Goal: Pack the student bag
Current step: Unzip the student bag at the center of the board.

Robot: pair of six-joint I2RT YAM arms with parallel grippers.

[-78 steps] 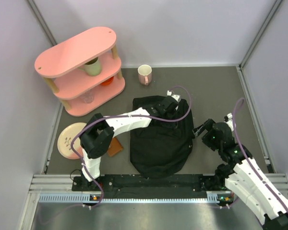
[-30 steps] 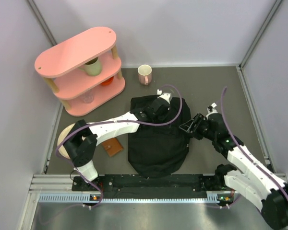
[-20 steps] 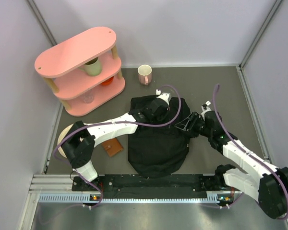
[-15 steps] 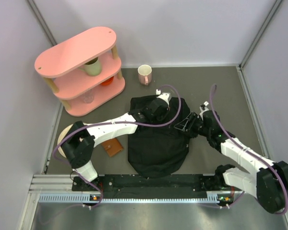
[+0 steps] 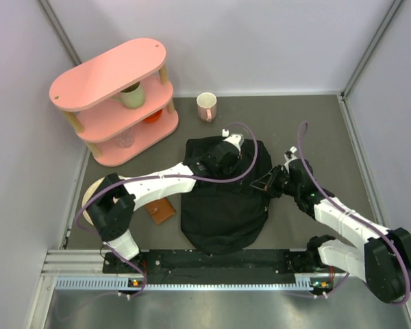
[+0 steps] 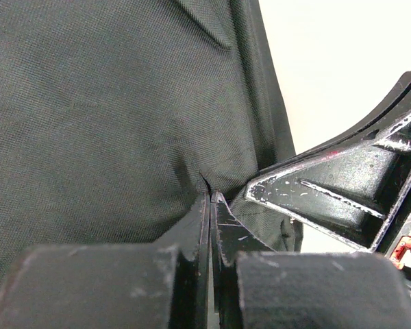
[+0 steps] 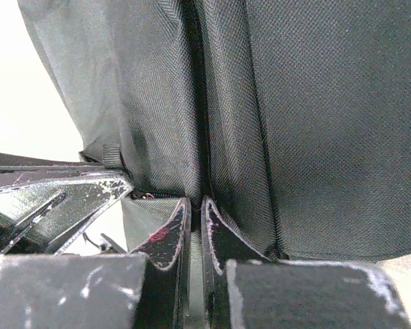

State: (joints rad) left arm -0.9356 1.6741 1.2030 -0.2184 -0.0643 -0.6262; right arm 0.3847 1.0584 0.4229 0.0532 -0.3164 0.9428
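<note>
The left gripper (image 6: pixel 209 203) and the right gripper (image 7: pixel 192 205) each stood pinched tight on the black fabric of the student bag (image 5: pixel 219 212).

My left arm (image 5: pixel 157 184) and right arm (image 5: pixel 342 218): white shells, black joints, a purple cable (image 5: pixel 299 140) looped along each. On my right gripper (image 7: pixel 192 203): black fingers (image 7: pixel 166 240), scuffed, red-flecked.

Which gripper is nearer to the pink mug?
Left. The left gripper pinches the student bag right of its middle, nearer the mug; the right gripper pinches its right side, farther off.
</note>
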